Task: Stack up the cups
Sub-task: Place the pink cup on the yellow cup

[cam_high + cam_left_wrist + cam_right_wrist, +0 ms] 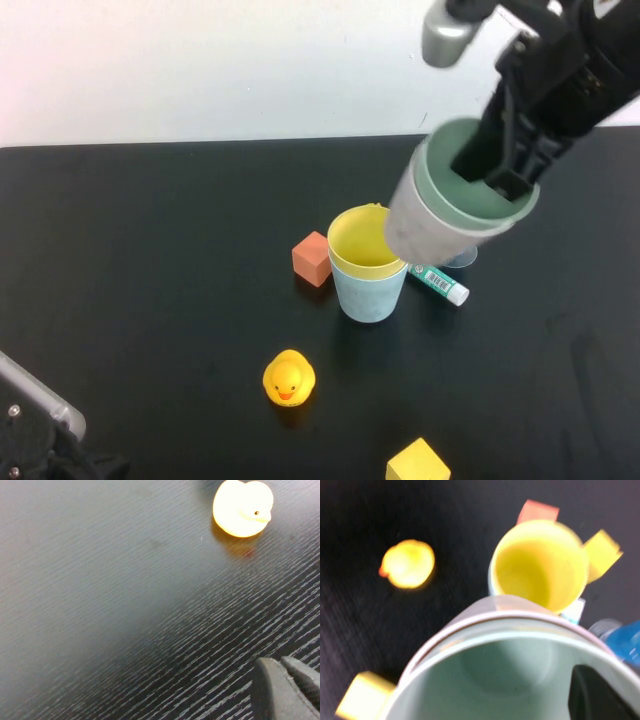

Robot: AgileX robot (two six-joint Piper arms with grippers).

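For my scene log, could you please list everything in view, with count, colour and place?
stacked cups on table: 2, yellow nested in light blue, table centre
carried cups: 2, green nested in pink, tilted in the air above the table stack
rubber duck: 1, yellow, near side of the stack
cubes: 3, orange-red left of the stack, yellow behind the stack, yellow near edge
small tube: 1, white and green, right of the stack
table: 1, black
right gripper: shut on the carried cups' rim
left gripper: shut, low over bare table near the duck
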